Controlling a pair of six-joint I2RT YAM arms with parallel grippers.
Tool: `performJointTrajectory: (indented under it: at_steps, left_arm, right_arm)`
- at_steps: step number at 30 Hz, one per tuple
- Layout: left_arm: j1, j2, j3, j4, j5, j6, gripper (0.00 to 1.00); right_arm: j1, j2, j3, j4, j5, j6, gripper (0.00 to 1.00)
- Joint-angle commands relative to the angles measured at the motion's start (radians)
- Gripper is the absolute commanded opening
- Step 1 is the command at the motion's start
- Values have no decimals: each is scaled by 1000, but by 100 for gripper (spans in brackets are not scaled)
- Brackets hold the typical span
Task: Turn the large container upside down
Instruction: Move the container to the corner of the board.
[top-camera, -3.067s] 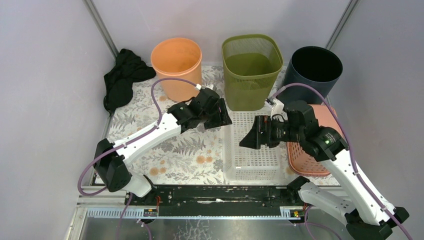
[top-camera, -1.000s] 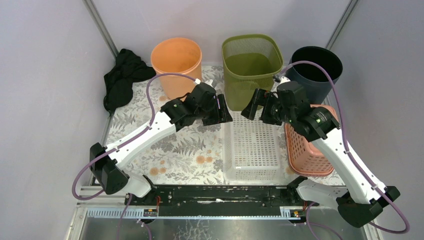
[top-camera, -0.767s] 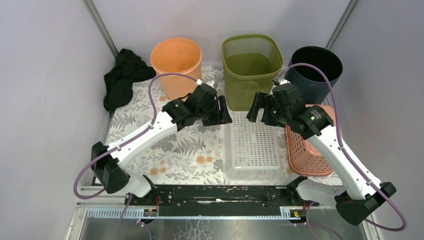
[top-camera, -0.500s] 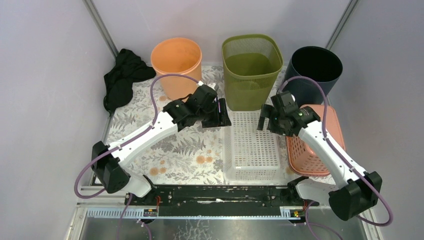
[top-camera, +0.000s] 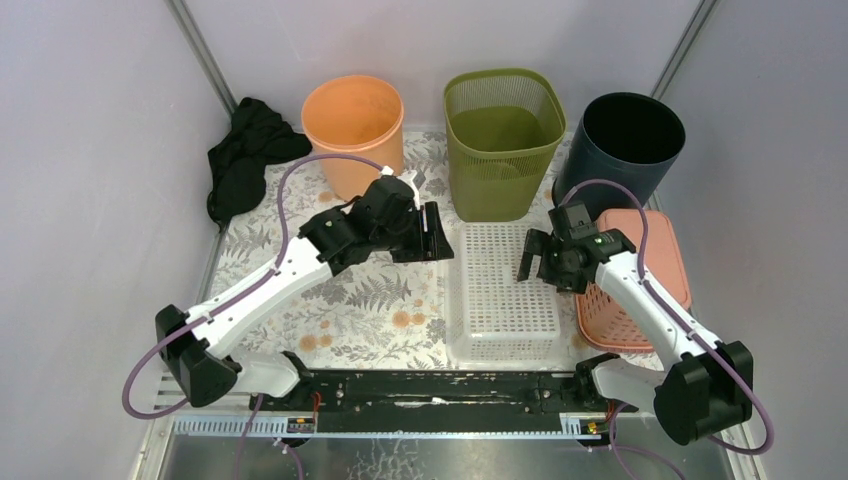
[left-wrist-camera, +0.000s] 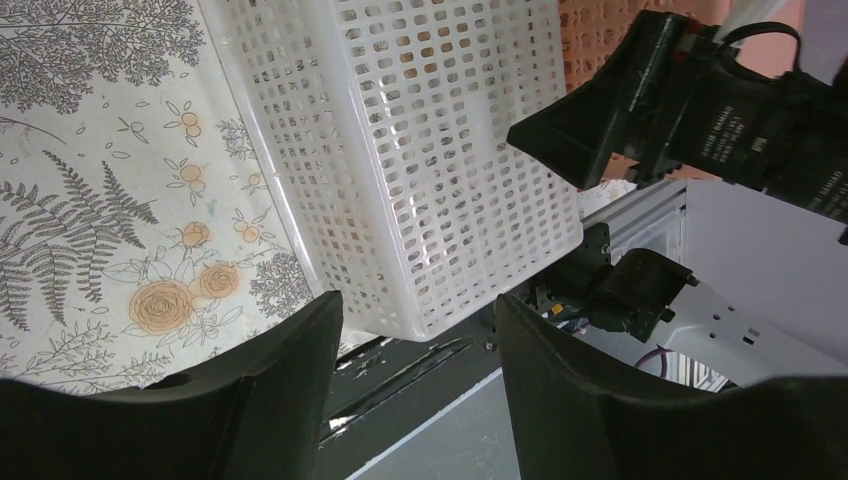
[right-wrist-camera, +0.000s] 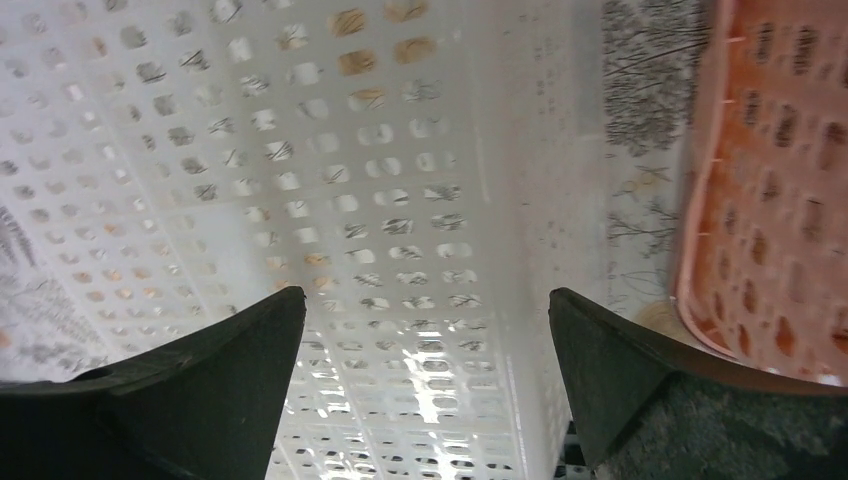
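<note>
The large white perforated basket (top-camera: 505, 290) lies at the table's middle front with its flat base facing up and its walls flaring down to the table. My left gripper (top-camera: 435, 235) is open and empty, just left of the basket's far left corner; in the left wrist view (left-wrist-camera: 420, 320) the basket (left-wrist-camera: 430, 150) lies ahead of its fingers. My right gripper (top-camera: 535, 262) is open and empty, hovering over the basket's right edge; in the right wrist view (right-wrist-camera: 425, 310) the basket's perforated surface (right-wrist-camera: 350, 200) fills the space between the fingers.
A pink basket (top-camera: 640, 290) stands against the white one's right side. An orange bin (top-camera: 353, 130), a green mesh bin (top-camera: 503, 140) and a dark bin (top-camera: 625, 140) line the back. Black cloth (top-camera: 245, 160) lies at the back left.
The white basket already lay base up three seconds ago and still does. My right gripper has dropped from high over the basket's middle to its right edge. My left gripper drew slightly left.
</note>
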Motion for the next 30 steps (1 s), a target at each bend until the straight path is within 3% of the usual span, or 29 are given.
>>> performJointTrajectory:
  at_steps: [1,15,30]
  left_arm:
    - [3,-46,-24,-16,6,-2,65]
    - [4,-59,-54,-9,-6,-12,65]
    - [6,-60,-49,-11,-12,-2,65]
  right_arm:
    - [-3,-8,-24,83,-162,-14,98]
    - [12,66,-74,281,-400,44,84]
    - [324,343,83,546,-371,257,78]
